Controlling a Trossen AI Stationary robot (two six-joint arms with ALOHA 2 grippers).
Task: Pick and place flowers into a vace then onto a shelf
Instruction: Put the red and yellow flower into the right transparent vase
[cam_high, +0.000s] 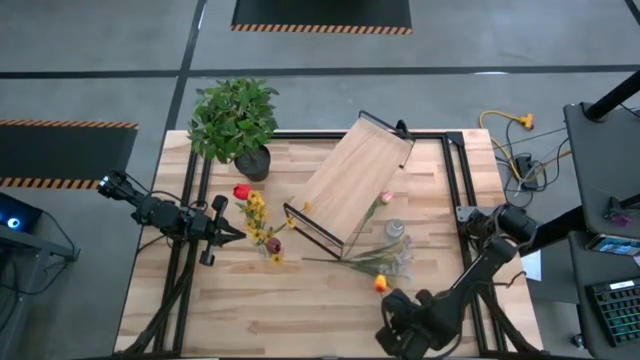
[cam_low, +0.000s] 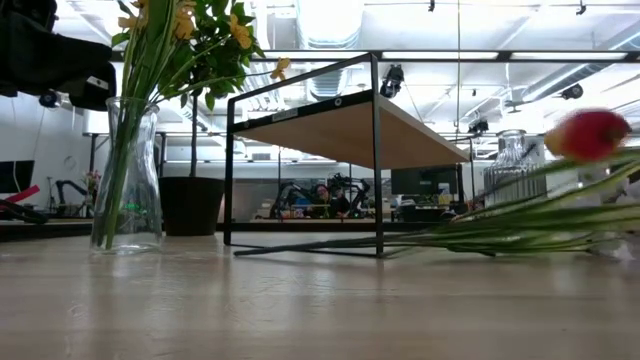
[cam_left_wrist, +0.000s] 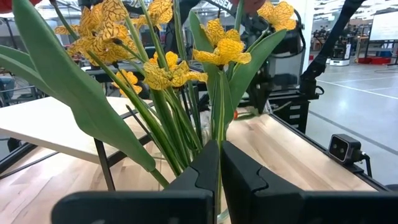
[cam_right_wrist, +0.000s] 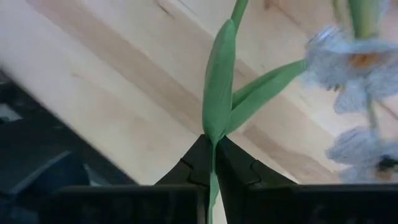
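A glass vase (cam_low: 125, 180) with yellow flowers (cam_left_wrist: 165, 68) and a red one (cam_high: 241, 192) stands left of the shelf (cam_high: 350, 180). My left gripper (cam_left_wrist: 219, 168) is shut and level just in front of the vase; whether it touches it, I cannot tell. Loose flowers (cam_high: 370, 260) lie on the table right of the shelf, an orange-red blossom (cam_high: 380, 284) nearest the front. My right gripper (cam_right_wrist: 213, 155), near the front edge (cam_high: 395, 308), points steeply down, shut on one green stem. Small white-bluish blossoms (cam_right_wrist: 357, 62) show beside that stem. My right gripper pinches a thin green flower stem between its two fingers, just below where two long leaves (cam_right_wrist: 219, 81) branch off. The fingers come from above, slanting down. The stem (cam_right_wrist: 237, 9) runs on past the fingertips over the tabletop; its blossom is out of the wrist view.
A bushy potted plant (cam_high: 235, 120) stands at the far left corner. The shelf sits askew in the middle on its black frame (cam_low: 375, 150). A second clear glass vessel (cam_high: 395, 232) stands among the loose flowers. Bare wood lies along the front left.
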